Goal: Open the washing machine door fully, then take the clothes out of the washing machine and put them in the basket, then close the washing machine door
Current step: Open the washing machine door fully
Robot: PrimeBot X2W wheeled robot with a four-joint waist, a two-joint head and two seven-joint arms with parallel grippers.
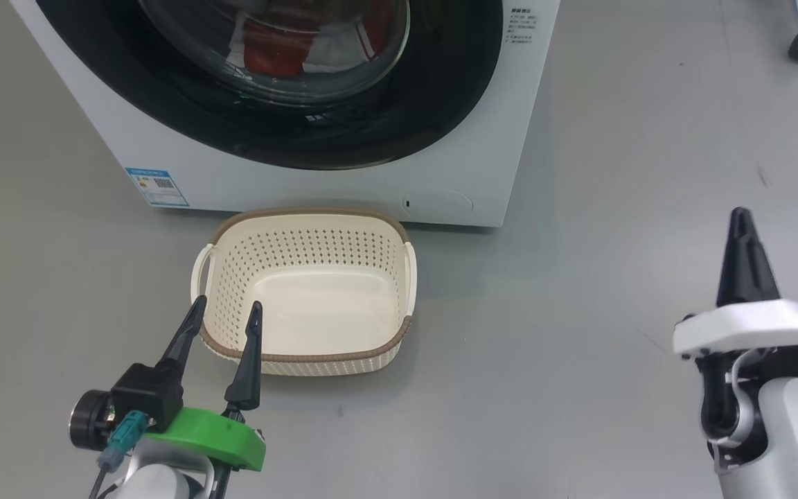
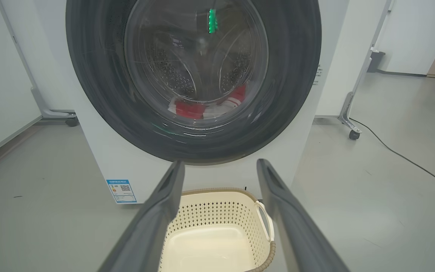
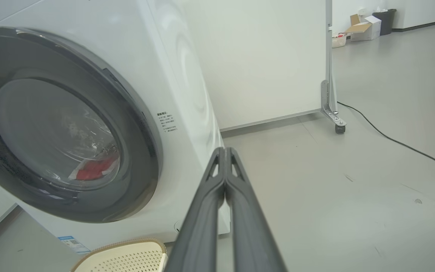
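Starting at the left of the head view, your left hand hangs over the floor with its two dark fingers spread wide, holding nothing, their tips at the near left corner of the basket. The cream basket sits empty on the floor, just in front of the washer and below the door. The door is shut against the white front. Through its glass bowl you can see the clothes, red with white trim, lying low in the drum. Further right, well apart from the washer, your right hand is raised with its fingers pressed together, pinching nothing.

Opening the door is the step in hand, and it is not yet begun. Pressed fingers suit hooking behind the ring's edge, so try the door's right rim, where the right wrist view hints at a recess. Which side carries the hinge I cannot tell. Pull along the door's arc rather than straight out, and swing it fully wide. Mind the basket: it may lie under the door's path, and your left fingers are close to it.
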